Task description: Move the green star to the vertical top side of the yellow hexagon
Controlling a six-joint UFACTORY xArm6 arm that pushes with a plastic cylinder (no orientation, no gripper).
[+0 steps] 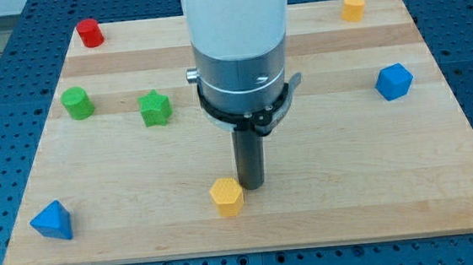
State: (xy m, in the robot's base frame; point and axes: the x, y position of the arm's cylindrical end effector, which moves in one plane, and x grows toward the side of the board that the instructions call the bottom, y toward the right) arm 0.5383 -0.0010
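Observation:
The green star (155, 108) lies on the wooden board at the view's left of centre. The yellow hexagon (226, 196) lies near the board's bottom edge, below and to the right of the star. My tip (252, 185) stands on the board just to the right of the yellow hexagon, touching or nearly touching its upper right side. The star is well apart from my tip, up and to the left. The arm's wide white and metal body hides the board's top centre.
A green cylinder (76, 103) sits left of the star. A red cylinder (88, 32) is at the top left corner. A blue block (52, 221) is at the bottom left. A blue block (394, 81) is at the right. A small yellow block (352, 6) is at the top right.

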